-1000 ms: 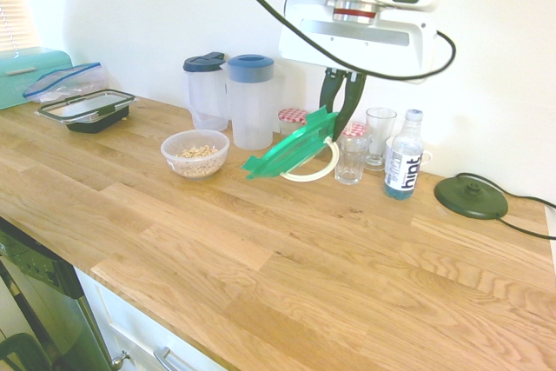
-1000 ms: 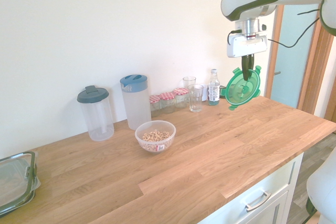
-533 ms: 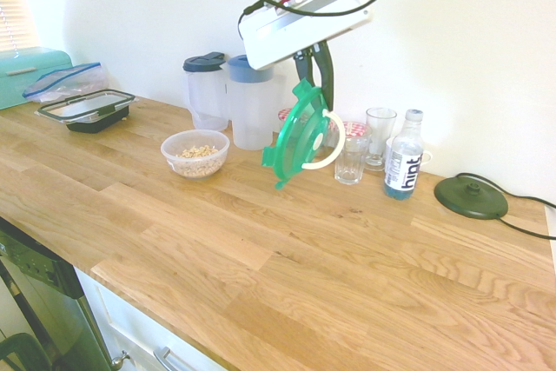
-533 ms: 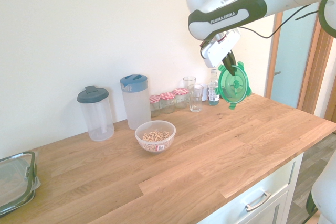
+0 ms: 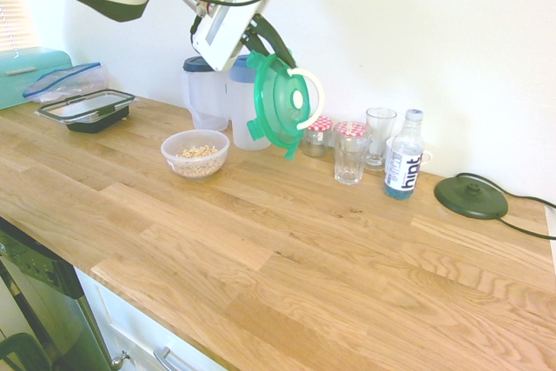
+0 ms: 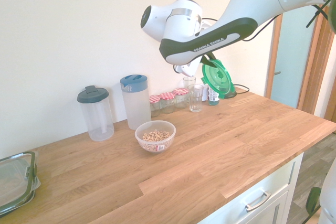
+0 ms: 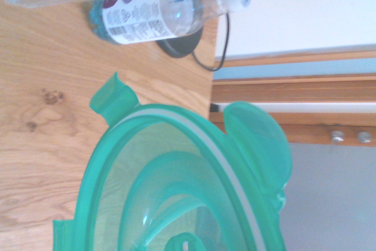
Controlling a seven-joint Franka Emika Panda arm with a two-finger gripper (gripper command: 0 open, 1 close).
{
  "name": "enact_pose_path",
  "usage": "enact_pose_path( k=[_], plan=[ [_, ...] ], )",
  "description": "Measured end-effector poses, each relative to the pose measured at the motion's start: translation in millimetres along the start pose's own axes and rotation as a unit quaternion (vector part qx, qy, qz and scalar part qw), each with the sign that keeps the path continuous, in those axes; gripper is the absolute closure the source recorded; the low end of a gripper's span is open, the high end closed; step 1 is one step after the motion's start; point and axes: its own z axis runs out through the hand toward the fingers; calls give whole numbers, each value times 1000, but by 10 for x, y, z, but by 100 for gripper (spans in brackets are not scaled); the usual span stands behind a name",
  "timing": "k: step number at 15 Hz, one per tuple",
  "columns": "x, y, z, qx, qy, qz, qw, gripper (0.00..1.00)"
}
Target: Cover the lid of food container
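Tool of a white robot arm, its two dark fingers pressed together on one edge of the lid, holds that lid in the air above a wooden table. It is a round, see-through green lid with small clip tabs and a white rim ring. It hangs nearly on edge, its face turned sideways rather than downward.

On the table, off to one side of the lid and lower, sits the food container, a small clear bowl of beige grainy food, open. Two tall clear jugs stand just behind it. Beyond the hanging lid are small jars with red checked tops, drinking glasses and a water bottle, all near the wall. A black-rimmed rectangular container lies well apart, at the far end.

The risks, as I judge them: the grip is on the rim only, so the lid may swing or slip. If it is not turned flat before coming down, one edge could catch the bowl's rim, tip it and spill food. A wide swing could also knock the jugs.
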Motion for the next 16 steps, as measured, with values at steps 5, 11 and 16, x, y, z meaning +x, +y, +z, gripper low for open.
enact_pose_path(
  k=[5, 11, 16],
  plan=[
    [-533, -544, -424, -35, 43, 15, 998, 100],
    [-1040, -1033, -1318, -44, 69, 25, 996, 100],
    [-1330, -1507, -1514, -70, 104, 19, 992, 100]
  ],
)
